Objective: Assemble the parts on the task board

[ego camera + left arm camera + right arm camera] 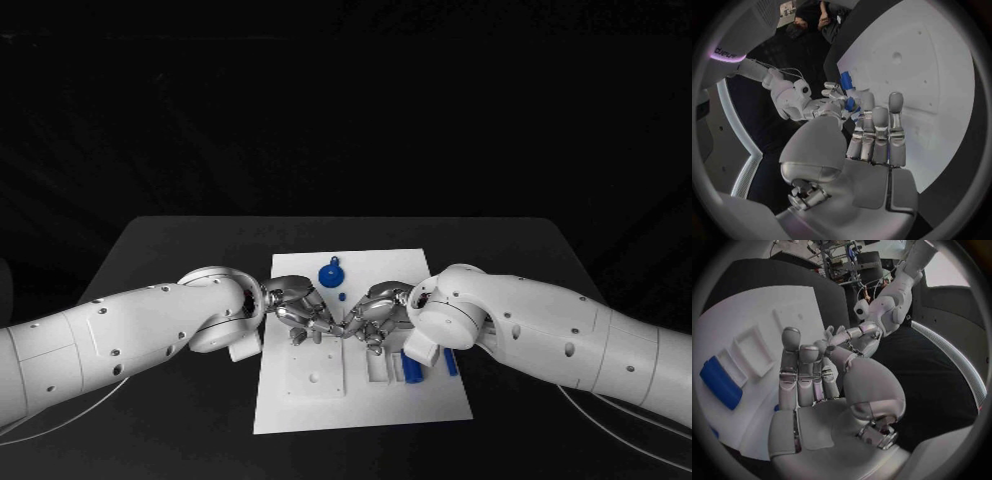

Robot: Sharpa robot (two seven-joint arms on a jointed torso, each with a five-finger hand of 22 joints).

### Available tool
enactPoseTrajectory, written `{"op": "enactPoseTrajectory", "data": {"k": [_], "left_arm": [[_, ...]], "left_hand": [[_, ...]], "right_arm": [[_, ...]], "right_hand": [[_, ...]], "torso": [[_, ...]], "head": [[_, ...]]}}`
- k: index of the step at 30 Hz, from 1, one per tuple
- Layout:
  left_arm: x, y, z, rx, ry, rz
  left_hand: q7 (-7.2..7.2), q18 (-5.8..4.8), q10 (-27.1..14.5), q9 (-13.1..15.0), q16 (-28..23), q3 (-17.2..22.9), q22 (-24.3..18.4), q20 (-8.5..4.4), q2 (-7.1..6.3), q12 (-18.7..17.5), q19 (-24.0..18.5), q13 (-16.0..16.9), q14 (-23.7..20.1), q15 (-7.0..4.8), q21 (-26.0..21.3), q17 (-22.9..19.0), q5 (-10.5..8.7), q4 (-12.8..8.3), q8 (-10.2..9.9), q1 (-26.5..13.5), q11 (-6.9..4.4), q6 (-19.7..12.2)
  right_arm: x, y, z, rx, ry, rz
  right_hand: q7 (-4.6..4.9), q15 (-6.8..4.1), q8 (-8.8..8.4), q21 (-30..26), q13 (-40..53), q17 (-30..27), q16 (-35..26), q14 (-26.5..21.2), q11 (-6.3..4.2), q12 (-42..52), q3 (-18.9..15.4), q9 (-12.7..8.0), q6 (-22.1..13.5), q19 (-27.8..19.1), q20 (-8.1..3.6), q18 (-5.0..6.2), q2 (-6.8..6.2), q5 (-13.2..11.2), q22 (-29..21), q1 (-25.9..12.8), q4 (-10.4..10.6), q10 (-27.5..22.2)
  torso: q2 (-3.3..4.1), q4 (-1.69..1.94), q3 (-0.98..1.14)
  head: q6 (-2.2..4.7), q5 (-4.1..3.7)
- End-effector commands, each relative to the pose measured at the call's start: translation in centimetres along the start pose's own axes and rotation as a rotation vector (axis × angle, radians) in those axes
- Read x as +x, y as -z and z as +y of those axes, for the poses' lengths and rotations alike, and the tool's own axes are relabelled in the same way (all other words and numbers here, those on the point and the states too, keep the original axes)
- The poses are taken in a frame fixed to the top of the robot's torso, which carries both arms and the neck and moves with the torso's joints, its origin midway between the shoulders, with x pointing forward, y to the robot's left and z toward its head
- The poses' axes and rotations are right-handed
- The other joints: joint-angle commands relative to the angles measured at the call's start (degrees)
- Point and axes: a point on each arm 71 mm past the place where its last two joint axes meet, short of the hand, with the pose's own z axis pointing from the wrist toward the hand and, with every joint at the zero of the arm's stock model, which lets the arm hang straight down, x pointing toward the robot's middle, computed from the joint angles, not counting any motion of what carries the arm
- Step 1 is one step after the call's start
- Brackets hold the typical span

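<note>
The white task board (361,410) lies in the middle of the table. On its far part sit a round blue part with a tab (333,273) and a tiny blue part (342,296). Blue bar parts (415,371) rest by its right edge, and one blue bar (720,382) lies beside a recess. My left hand (299,310) and right hand (374,312) meet fingertip to fingertip well above the board's middle. The left hand (873,145) has straight fingers and a bare palm. A blue piece (847,85) shows below the right hand's wrist; the fingers do not hold it.
Shallow rectangular recesses (317,372) mark the board's near half. Black table (173,250) surrounds the board on every side. Both forearms cross the board's left and right edges, covering its sides.
</note>
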Motion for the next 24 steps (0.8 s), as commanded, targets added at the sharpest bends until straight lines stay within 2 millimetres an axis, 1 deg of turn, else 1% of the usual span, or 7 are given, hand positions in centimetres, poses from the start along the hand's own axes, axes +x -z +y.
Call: {"op": "enactPoseTrajectory", "data": {"k": [1, 4, 6, 11, 15, 20, 24], "left_arm": [[0.2, -0.1, -0.3, 0.020, -0.001, 0.016], [0.2, -0.1, -0.4, 0.030, 0.005, 0.017], [0.2, -0.1, -0.5, 0.038, 0.010, 0.019], [0.3, -0.3, -0.8, 0.055, 0.017, 0.024], [0.4, -0.3, -1.0, 0.065, 0.021, 0.028], [0.4, -0.4, -1.1, 0.079, 0.035, 0.028], [0.5, -0.4, -1.4, 0.104, 0.048, 0.029]], "left_hand": [[-0.25, 1.08, -0.1, 0.2, 0.0, 1.2, 0.9, 0.17, 1.92, 0.2, 0.1, 0.0, -0.1, 0.14, -0.2, 0.0, 0.63, -0.5, 0.5, 1.3, -0.43, 0.8], [-0.73, 0.93, 0.3, 0.4, 0.1, 3.0, 0.9, -0.05, 3.67, 0.1, 0.1, -0.1, -0.2, -0.11, -0.1, 0.0, 1.02, -1.3, 0.8, 3.2, -0.72, 1.9], [-0.89, 0.79, 0.6, 0.6, 0.2, 4.9, 1.0, -0.23, 4.79, -0.4, 0.0, -0.4, -0.2, -0.30, 0.0, 0.1, 1.58, -2.5, 0.7, 5.1, -0.85, 2.2], [-1.24, 0.51, 2.2, 1.3, 0.3, 7.9, 1.1, -0.65, 6.29, -2.3, -0.1, -1.5, -0.2, -0.66, 0.4, 0.1, 1.51, -4.1, 0.2, 6.9, -1.03, 3.0], [-1.36, 0.38, 3.6, 2.6, 0.5, 9.9, 1.1, -0.88, 6.51, -3.9, -0.4, -2.2, -0.2, -0.83, 1.1, 0.1, 1.32, -5.6, -0.5, 7.2, -1.12, 3.7], [-1.49, 0.36, 4.4, 3.4, 0.6, 11.3, 1.1, -0.99, 7.20, -4.8, -0.6, -2.4, -0.2, -0.93, 1.6, 0.2, 1.39, -6.3, -1.2, 7.3, -1.23, 4.3], [-2.54, 0.18, 6.2, 5.2, 0.7, 12.3, 1.1, -1.41, 7.37, -6.6, -0.6, -2.9, 0.1, -1.51, 2.2, 0.2, 0.56, -6.5, -2.3, 7.1, -1.67, 6.5]], "right_arm": [[0.2, 0.0, 0.1, -0.015, 0.005, 0.023], [0.3, 0.0, 0.1, -0.015, 0.006, 0.025], [0.3, 0.0, 0.2, -0.015, 0.007, 0.027], [0.4, 0.0, 0.2, -0.016, 0.008, 0.030], [0.4, 0.0, 0.2, -0.015, 0.009, 0.031], [0.4, -0.1, 0.1, -0.011, 0.010, 0.035], [0.4, -0.1, 0.1, -0.008, 0.010, 0.034]], "right_hand": [[-0.02, -0.02, 0.25, 0.4, -0.1, 0.1, 0.2, 0.3, -0.43, 0.2, 0.3, 0.0, 0.3, -0.1, -0.27, 0.69, 0.27, 0.1, 1.9, -0.2, -0.1, -0.1], [-0.02, -0.02, 0.25, 0.4, -0.1, 0.1, 0.2, 0.3, -0.43, 0.2, 0.3, 0.0, 0.3, -0.1, -0.27, 0.69, 0.27, 0.1, 1.9, -0.2, -0.1, -0.1], [-0.02, -0.02, 0.25, 0.4, -0.1, 0.1, 0.2, 0.3, -0.43, 0.2, 0.3, 0.0, 0.3, -0.1, -0.27, 0.69, 0.27, 0.1, 1.9, -0.2, -0.1, -0.1], [-0.02, -0.02, 0.25, 0.4, -0.1, 0.1, 0.2, 0.3, -0.43, 0.2, 0.3, 0.0, 0.3, -0.1, -0.27, 0.69, 0.27, 0.1, 1.9, -0.2, -0.1, -0.1], [-0.03, -0.03, 0.26, 0.5, -0.1, 0.1, 0.2, 0.3, -0.44, 0.2, 0.3, 0.0, 0.3, -0.1, -0.27, 0.69, 0.23, 0.1, 1.9, -0.2, -0.1, -0.1], [-0.03, -0.03, 0.26, 0.5, -0.1, 0.1, 0.2, 0.3, -0.44, 0.2, 0.3, 0.0, 0.3, -0.1, -0.27, 0.69, 0.23, 0.1, 1.9, -0.2, -0.1, -0.1], [-0.03, -0.03, 0.26, 0.5, -0.1, 0.1, 0.2, 0.3, -0.44, 0.2, 0.3, 0.0, 0.3, -0.1, -0.27, 0.69, 0.23, 0.1, 1.9, -0.2, -0.1, -0.1]], "torso": [[0.01, 0.02, 0.00], [-0.01, 0.01, 0.00], [0.00, 0.05, 0.00], [0.01, -0.02, -0.02], [0.01, 0.01, -0.01], [0.00, 0.03, 0.01], [0.00, 0.03, 0.00]], "head": [[0.04, -0.11], [0.04, -0.04], [-0.02, -0.08], [-0.03, -0.05], [-0.09, -0.07], [-0.18, -0.17], [-0.29, -0.14]]}}
